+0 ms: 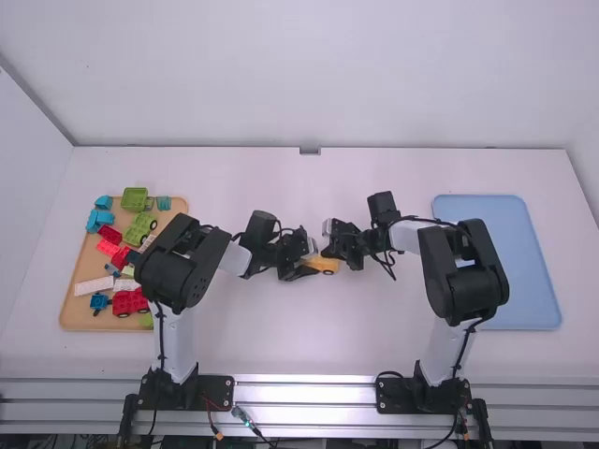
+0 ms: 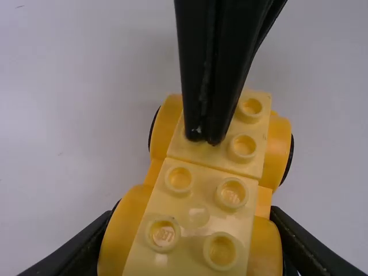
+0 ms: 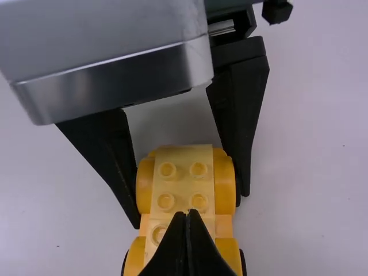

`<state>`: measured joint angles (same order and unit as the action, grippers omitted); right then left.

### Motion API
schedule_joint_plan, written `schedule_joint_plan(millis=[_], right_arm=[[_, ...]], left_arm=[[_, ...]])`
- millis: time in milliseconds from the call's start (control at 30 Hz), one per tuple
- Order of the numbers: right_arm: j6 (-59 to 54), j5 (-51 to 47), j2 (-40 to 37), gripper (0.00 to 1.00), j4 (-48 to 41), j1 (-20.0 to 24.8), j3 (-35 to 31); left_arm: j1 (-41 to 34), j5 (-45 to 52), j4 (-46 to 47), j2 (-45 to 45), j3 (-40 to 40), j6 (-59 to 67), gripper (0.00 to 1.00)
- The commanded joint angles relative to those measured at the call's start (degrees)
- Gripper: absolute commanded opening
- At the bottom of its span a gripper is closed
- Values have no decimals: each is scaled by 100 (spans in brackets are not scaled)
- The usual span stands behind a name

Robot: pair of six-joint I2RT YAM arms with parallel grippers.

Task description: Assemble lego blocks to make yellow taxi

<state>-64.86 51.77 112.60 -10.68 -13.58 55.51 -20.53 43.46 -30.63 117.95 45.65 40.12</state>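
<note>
White links, bulky black joints, black cables, black bases

Yellow car mid-table; mixed blocks on tan tray left, blue tray right.

no text, labels or numbers can be read.

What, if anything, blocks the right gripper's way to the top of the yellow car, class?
Nothing visible does. The right gripper, fingers shut, is right at the studded top of the yellow car, touching or nearly so. The left gripper has its fingers along the car's two sides, leaving the top free.
</note>
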Motion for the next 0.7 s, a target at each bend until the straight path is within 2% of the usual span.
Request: schedule_joint_plan(millis=[0, 333, 533, 667], right_arm=[[-22, -372, 186, 0, -131, -28, -153], [507, -531, 391, 0, 1045, -155, -752], [505, -579, 389, 0, 1043, -133, -916], [505, -273, 389, 0, 1342, -55, -975]], left_arm=[[-11, -389, 146, 164, -129, -133, 41], [-11, -389, 125, 164, -129, -136, 38], [-11, -391, 94, 164, -129, -186, 36], [-9, -391, -52, 164, -129, -367, 37]])
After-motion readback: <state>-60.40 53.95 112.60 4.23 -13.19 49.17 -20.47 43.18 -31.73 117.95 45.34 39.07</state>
